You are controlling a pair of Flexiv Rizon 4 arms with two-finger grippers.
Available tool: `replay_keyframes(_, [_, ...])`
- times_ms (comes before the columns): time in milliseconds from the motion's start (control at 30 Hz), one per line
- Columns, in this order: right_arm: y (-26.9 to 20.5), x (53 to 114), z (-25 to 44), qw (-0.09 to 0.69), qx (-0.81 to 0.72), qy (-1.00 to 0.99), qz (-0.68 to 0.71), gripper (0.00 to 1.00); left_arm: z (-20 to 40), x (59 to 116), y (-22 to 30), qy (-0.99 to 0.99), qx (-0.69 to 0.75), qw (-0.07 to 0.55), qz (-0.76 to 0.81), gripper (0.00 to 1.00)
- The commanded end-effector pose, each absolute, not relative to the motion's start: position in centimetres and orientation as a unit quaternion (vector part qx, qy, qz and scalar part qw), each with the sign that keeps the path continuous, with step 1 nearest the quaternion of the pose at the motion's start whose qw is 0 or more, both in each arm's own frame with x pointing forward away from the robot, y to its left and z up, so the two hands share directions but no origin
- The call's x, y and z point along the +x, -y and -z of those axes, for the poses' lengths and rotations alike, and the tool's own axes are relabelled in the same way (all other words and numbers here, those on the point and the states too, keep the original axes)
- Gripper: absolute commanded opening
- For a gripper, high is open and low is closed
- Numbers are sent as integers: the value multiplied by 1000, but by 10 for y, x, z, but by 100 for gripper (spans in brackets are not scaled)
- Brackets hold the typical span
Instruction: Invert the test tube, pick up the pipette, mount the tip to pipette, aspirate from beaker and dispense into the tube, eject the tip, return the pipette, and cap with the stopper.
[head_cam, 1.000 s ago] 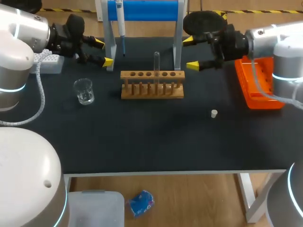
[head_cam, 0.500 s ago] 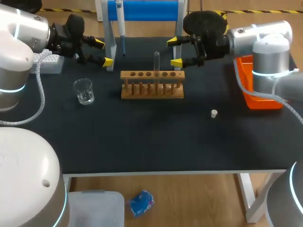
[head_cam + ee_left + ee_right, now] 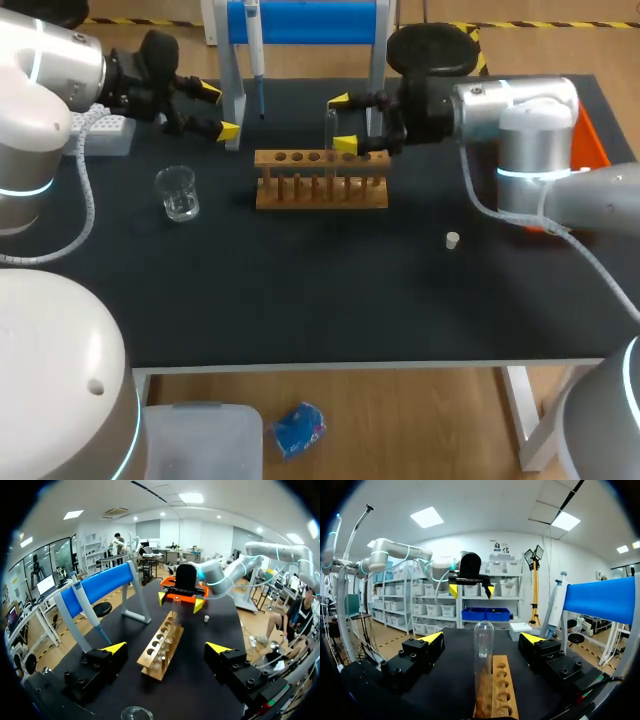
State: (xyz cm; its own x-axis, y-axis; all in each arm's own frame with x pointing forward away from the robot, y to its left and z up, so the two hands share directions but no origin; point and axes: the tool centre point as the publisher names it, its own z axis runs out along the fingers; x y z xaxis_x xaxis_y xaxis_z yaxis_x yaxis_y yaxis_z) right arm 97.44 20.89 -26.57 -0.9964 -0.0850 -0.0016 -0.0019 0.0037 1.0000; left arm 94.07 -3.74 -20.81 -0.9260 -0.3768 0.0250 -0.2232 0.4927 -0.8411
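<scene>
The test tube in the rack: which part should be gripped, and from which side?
Grip the glass upper half of the test tube, above the wooden rack, coming level from the right arm's side. It stands upright, lower end in a hole, and the open right pincer faces it.

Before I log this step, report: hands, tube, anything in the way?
Right hand open, astride the test tube, no contact. Left hand open, near the pipette. Tube upright in rack, nothing blocking.

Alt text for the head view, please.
The open right hand brackets the upright test tube in the wooden rack, a yellow tip on either side. The left hand hangs open near the pipette on its blue stand; a glass beaker and white stopper sit on the table.
</scene>
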Motion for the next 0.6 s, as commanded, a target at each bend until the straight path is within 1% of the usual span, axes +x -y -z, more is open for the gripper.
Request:
replay_keyframes(33, [-216, 980, 273, 33, 32, 705, 707, 100, 207, 941, 36, -861, -174, 79, 472, 100])
replay_keyframes(167, [-219, 981, 276, 36, 33, 706, 706, 100, 207, 941, 36, -861, -174, 79, 472, 100])
replay_keyframes(200, [-219, 981, 277, 36, 33, 707, 706, 98, 207, 941, 36, -861, -174, 79, 472, 100])
replay_keyframes(233, [-220, 982, 277, 38, 32, 707, 706, 86, 207, 941, 36, -861, -174, 79, 472, 100])
replay_keyframes(300, [-221, 982, 277, 39, 30, 706, 706, 52, 207, 941, 36, -861, -174, 79, 472, 100])
replay_keyframes(400, [-222, 982, 278, 41, 29, 706, 707, 40, 207, 941, 36, -861, -174, 79, 472, 100])
replay_keyframes(433, [-222, 982, 278, 42, 29, 706, 707, 35, 207, 941, 36, -861, -174, 79, 472, 100])
replay_keyframes(467, [-223, 982, 278, 42, 28, 706, 707, 27, 207, 941, 36, -861, -174, 79, 472, 100])
replay_keyframes(500, [-223, 981, 279, 43, 29, 706, 707, 17, 207, 941, 36, -861, -174, 79, 472, 100])
replay_keyframes(567, [-223, 980, 278, 44, 29, 706, 706, 2, 207, 941, 36, -861, -174, 79, 472, 100])
replay_keyframes(600, [-223, 980, 278, 45, 29, 706, 706, 0, 207, 941, 36, -861, -174, 79, 472, 100])
